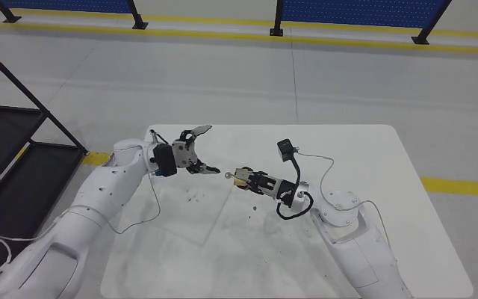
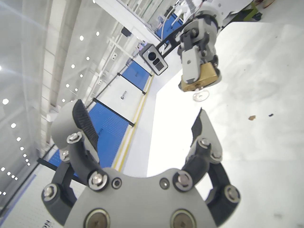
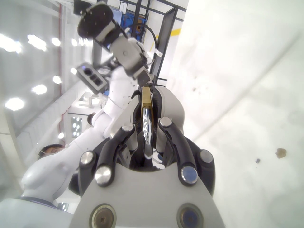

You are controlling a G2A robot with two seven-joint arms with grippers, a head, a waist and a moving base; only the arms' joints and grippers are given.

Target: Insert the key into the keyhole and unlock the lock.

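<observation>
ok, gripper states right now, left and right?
Left gripper: open, holding nothing.
Right gripper: shut on the brass padlock, with the key in its keyhole.

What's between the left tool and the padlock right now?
In the left wrist view, only the key, sticking out of the padlock toward the open left tool; the rest is bare gap.

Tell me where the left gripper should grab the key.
Pinch the key by its round bow, which sticks out of the lock held in the right gripper. Come straight in from the open left gripper side, pads probably on the bow's flat faces.
</observation>
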